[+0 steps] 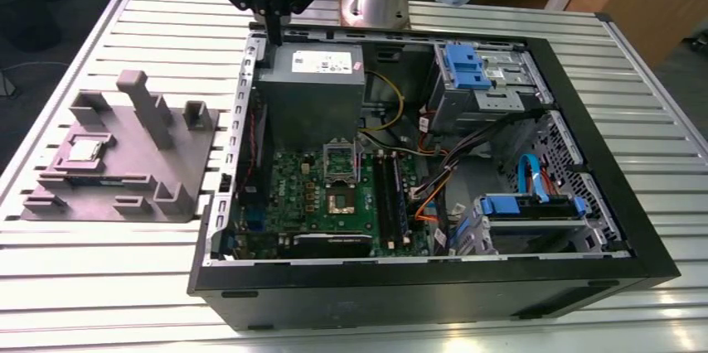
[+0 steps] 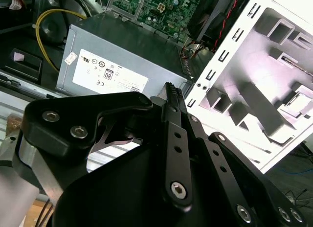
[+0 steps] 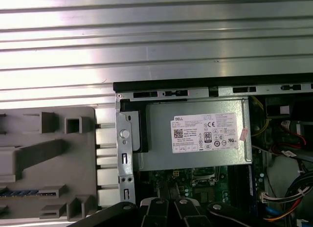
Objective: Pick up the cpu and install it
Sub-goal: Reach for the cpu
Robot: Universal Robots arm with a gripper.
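The gripper (image 1: 273, 15) hangs above the far-left corner of the open case (image 1: 652, 262), at the far edge of the slatted metal table (image 1: 111, 287). In the second wrist view its ribbed fingertips are pressed together with nothing between them.

The cpu (image 1: 86, 149) lies flat in a square recess on the grey fixture (image 1: 188, 154), which stands on the table at the exterior view's left, just beside the case. It is well apart from the gripper and from the socket (image 1: 340, 200), which sits in the middle of the green board (image 1: 298, 195) with its dark centre showing.

Directly below the gripper is the grey power supply (image 1: 310, 96), against the far wall of the case. On top it carries a white label (image 1: 324, 61) with black print: a small code square, a row of round certification marks and several fine lines of text. A smaller pale sticker (image 3: 243, 134) sits beside it in the first wrist view.

Blue drive brackets (image 1: 465, 67) sit at the far right of the case.
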